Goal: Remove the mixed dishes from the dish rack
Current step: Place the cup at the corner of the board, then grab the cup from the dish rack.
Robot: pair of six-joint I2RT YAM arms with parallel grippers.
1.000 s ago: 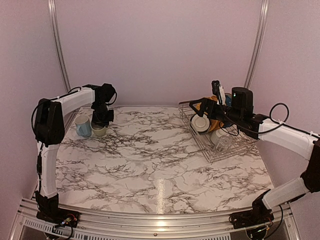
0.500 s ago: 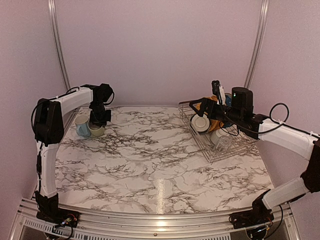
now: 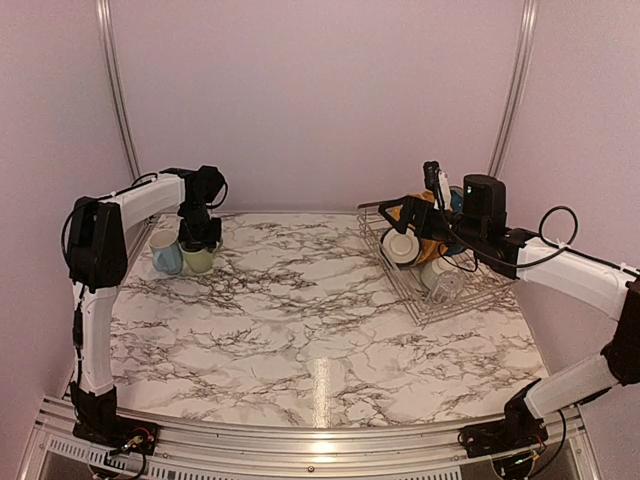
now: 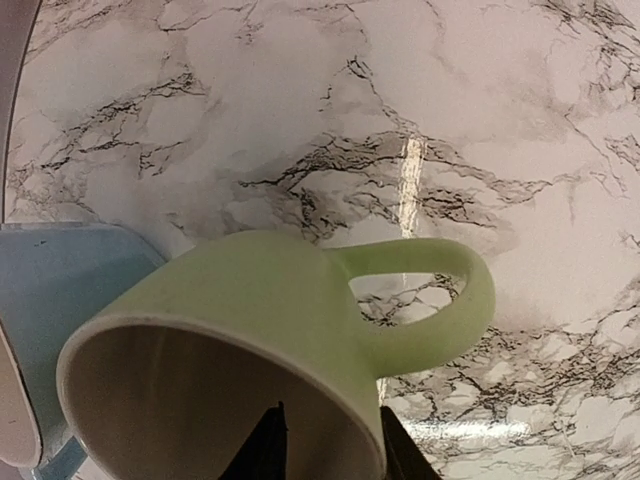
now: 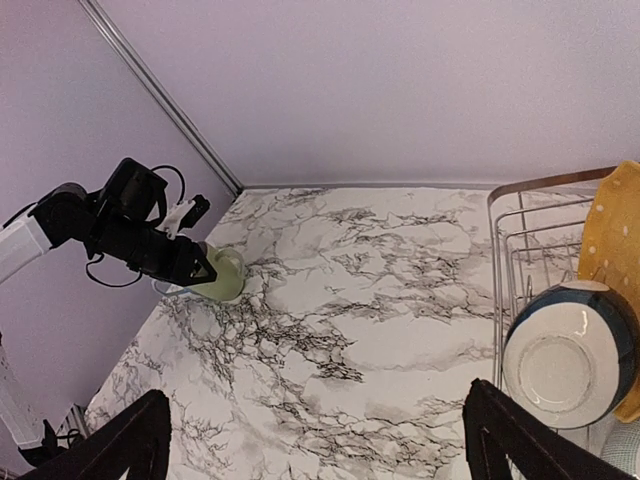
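Mug, pale-green, smooth, loop-handled, on veined marble table

This was a robot test cell in a lab, not a real kitchen: plain lilac walls closed in a marble-patterned table, with aluminium posts in the corners and an aluminium rail along the near edge. The left arm and right arm were bolted there. The household things were a wire dish rack with dishes in it, a pale-green mug and a light-blue mug.
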